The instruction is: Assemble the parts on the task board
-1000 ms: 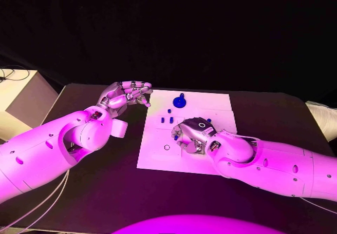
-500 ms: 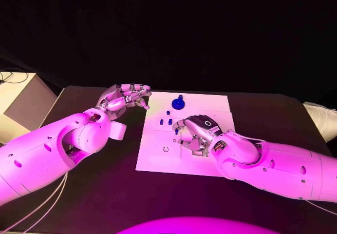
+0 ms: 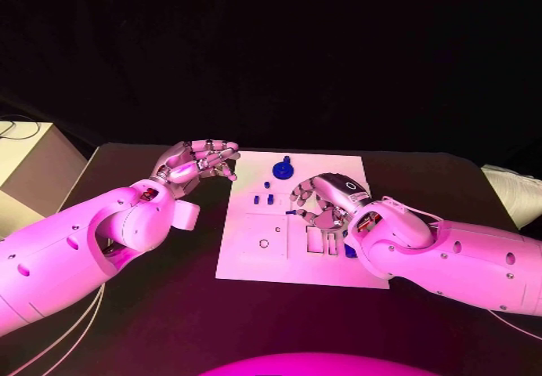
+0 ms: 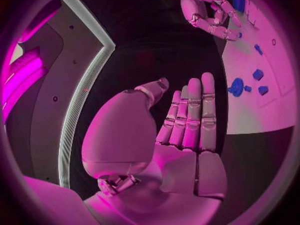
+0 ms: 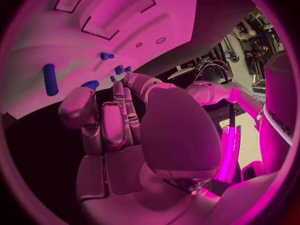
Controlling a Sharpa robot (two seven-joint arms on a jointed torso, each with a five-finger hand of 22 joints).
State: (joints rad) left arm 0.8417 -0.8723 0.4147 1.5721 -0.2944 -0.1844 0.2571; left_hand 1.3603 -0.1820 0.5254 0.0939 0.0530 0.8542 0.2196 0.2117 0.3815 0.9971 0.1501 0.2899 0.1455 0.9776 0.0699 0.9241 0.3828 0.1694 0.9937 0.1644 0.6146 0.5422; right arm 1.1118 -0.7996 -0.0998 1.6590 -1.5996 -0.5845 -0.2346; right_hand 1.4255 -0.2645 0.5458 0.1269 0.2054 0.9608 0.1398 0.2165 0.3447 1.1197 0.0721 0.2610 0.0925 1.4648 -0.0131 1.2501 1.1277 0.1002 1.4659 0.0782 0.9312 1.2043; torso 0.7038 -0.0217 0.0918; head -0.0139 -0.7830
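Both hands grasp nothing: left hand (image 3: 194,163) spread beside task board (image 3: 254,262); right hand (image 3: 322,205) curled above it.

L hand (image 3: 199,161) fingers straight, empty, R hand (image 3: 324,200) fingers curled

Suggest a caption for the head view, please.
Right hand over the task board; left hand beside it.

Robotics lab, staged test cell. Black desk (image 3: 147,313) against black backdrop, coloured stage-type light over all. White task board (image 3: 299,258) with cut-out slots centred on desk. Pale box (image 3: 28,160) and loose cables at desk's side.
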